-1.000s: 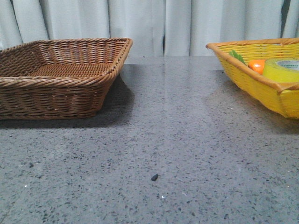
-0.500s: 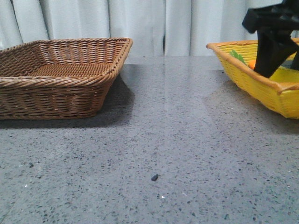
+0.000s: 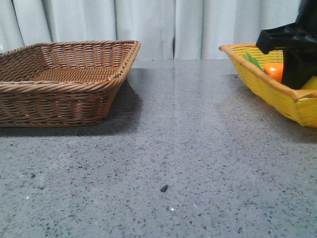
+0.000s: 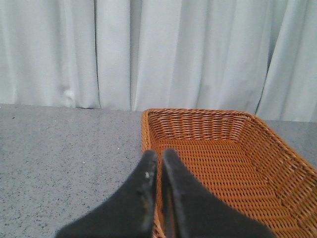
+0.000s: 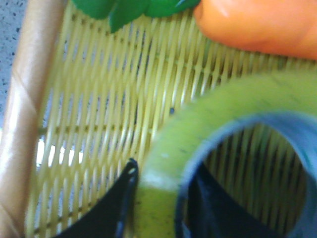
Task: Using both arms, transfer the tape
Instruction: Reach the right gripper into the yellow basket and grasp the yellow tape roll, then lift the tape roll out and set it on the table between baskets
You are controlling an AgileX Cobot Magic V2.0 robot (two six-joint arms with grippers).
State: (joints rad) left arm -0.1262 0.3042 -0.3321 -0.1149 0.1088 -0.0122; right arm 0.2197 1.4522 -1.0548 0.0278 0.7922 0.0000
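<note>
Your right claw (image 5: 156, 208) is down inside the yellow basket (image 3: 277, 96) on the right side of the counter (image 3: 178, 148). In the right wrist view its two fingers straddle the wall of the tape (image 5: 198, 124): one finger (image 5: 124, 198) sits outside the roll, the other is inside the hollow core. They look close up against the wall, but it's blurry, so I can't tell if they're actually clamped or just sitting around it. The tape lies flat on the basket floor, hole facing up, just beside the orange carrot (image 5: 257, 25) with its green leaves (image 5: 129, 7).

From the front you mostly see the black arm blocking the roll, with only a sliver of yellow-green tape (image 3: 311, 83) peeking out at the frame edge, next to the carrot (image 3: 274, 71).

Your left claw (image 4: 157, 163) points level toward the brown wicker basket (image 4: 223, 158), with nothing in it. Its fingers are narrow, nearly pressed together with only a thin gap. The brown basket (image 3: 64, 79) sits on the left side of the counter, well apart from the yellow one.
</note>
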